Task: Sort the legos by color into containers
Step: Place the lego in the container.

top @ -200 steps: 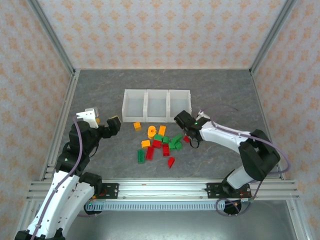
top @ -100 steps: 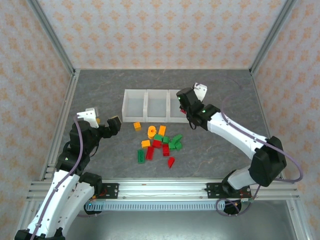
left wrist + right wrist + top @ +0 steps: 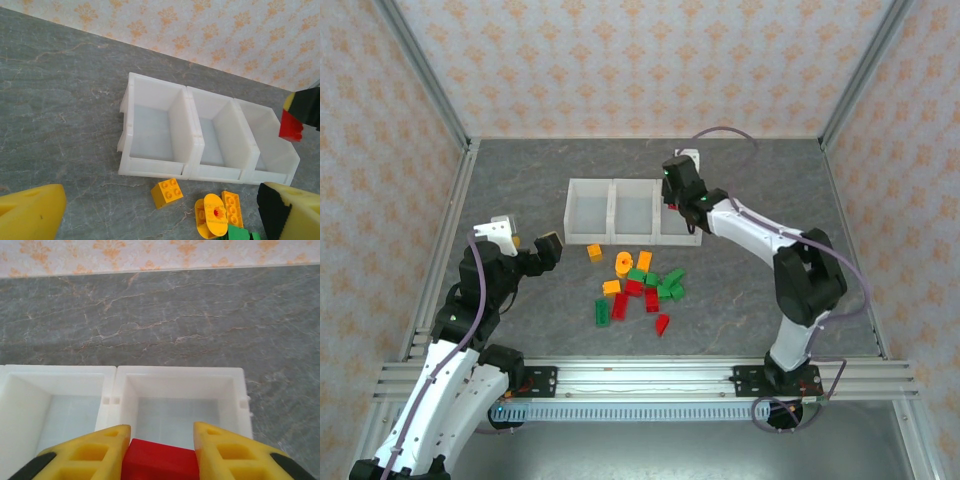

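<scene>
Grey surface (image 3: 520, 180) below — right pincer (image 3: 678, 188) clamps a red brick (image 3: 159, 462) over the end bin (image 3: 240, 390), ready to drop. Left pincer (image 3: 542, 248) hangs apart.

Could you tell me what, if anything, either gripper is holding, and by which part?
The right gripper pinches a red lego by its two opposite sides; the left gripper holds nothing.

R gripper (image 3: 680, 200) over R bin (image 3: 670, 234) of 3; legos (image 3: 640, 285) piled nearby.
</scene>
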Tool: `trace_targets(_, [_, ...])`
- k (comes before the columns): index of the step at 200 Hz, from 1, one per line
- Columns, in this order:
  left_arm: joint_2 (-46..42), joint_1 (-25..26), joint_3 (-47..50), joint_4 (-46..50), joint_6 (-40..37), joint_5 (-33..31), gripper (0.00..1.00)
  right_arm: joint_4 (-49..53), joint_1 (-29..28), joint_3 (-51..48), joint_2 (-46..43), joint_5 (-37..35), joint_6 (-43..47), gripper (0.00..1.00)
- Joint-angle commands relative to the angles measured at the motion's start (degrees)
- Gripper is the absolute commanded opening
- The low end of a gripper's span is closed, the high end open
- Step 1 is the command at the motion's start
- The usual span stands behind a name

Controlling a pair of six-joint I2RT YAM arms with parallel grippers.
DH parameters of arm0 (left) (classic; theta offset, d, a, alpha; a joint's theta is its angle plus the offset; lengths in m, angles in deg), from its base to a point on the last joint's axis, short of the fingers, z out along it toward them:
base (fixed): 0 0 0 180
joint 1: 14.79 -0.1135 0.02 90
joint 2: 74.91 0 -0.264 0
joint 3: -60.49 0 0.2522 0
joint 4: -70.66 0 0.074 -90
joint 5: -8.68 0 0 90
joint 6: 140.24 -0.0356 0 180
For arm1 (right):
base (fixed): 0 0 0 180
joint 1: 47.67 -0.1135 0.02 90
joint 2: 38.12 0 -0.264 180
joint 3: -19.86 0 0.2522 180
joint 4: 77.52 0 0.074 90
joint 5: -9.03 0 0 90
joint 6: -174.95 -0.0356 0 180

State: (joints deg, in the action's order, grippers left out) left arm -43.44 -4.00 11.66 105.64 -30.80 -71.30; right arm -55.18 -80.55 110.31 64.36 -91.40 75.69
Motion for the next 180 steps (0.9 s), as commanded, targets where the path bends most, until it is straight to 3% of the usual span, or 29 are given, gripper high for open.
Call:
trace_targets(1, [-0.39, 0.1, 0.54, -1.61, -0.55, -0.99, 0.99, -0.46, 0.36, 3.64, 3.26, 1.8, 3.57, 0.35])
trace_targets(73, [-0.52, 0.05, 0.62, -1.79, -0.76, -0.36, 0.99, -0.21, 0.45, 5.58, 9.01, 1.7, 4.41, 0.42])
trace_targets(127, [-0.7, 0.05, 0.62, -1.88, -0.72, -0.35, 0.99, 4.18, 0.54, 5.9, 6.91, 2.05, 2.49, 0.73])
trace_targets(180, [-0.33, 0.07, 0.77, -2.23, -0.72, 0.44, 0.99, 16.14, 0.28, 3.47, -4.69, 9.95, -8.3, 0.9])
